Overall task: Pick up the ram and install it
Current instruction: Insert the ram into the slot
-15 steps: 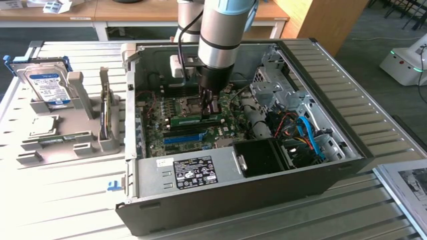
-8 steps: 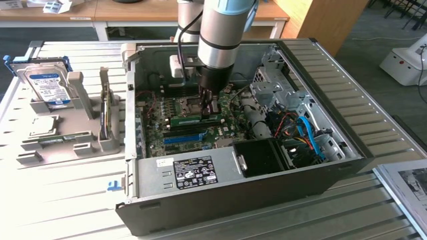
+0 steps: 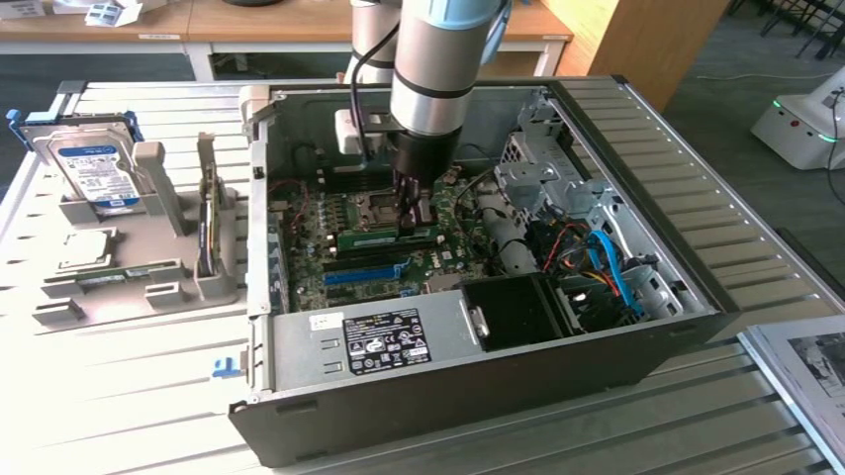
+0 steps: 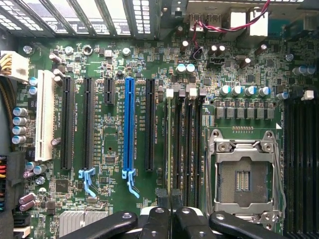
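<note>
Two rams point(image 3: 386, 237), slatted table point(image 3: 133, 416), desks point(image 3: 291, 22) beyond

The arm point(image 3: 436, 49) ran off the exterior view's top edge. The fingers point(image 4: 161, 195) hid where they met the ram point(image 3: 376, 237), so a hold could not be told. A printed sheet point(image 3: 808, 368) was cut off at that view's right edge.

A white ribbed table point(image 3: 133, 416) runs from the left edge of the frame to the lower right. An open black computer case point(image 3: 436, 396) sits on it in the middle. A grey plastic rack point(image 3: 145, 287) stands at the left, a small blue clip point(image 3: 225, 368) lies by the case's lower-left corner, and a printed sheet point(image 3: 805, 371) lies at the lower right edge.
</note>
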### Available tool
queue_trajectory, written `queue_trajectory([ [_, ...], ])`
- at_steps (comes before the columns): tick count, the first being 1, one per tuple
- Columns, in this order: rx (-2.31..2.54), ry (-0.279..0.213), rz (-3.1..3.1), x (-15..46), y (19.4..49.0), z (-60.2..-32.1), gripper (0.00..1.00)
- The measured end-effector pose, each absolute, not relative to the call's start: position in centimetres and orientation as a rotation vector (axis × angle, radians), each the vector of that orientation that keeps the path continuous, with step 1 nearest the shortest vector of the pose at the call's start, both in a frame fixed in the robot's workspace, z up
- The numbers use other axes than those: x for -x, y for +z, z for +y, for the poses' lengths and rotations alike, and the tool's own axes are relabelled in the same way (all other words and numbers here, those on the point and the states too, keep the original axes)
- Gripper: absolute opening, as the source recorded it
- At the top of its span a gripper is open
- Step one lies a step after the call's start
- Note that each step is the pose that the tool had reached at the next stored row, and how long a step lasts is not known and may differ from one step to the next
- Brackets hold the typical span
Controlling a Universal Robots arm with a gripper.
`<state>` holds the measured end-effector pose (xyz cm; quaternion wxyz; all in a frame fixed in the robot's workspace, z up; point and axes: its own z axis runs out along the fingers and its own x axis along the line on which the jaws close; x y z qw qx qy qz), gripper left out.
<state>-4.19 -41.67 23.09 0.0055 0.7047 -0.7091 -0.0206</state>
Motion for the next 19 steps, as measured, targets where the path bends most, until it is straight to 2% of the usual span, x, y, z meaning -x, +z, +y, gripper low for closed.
queue_trajectory([
  [19, -2.207, -0.063, -2.221, 4.31, 23.09, -41.62, 0.12],
])
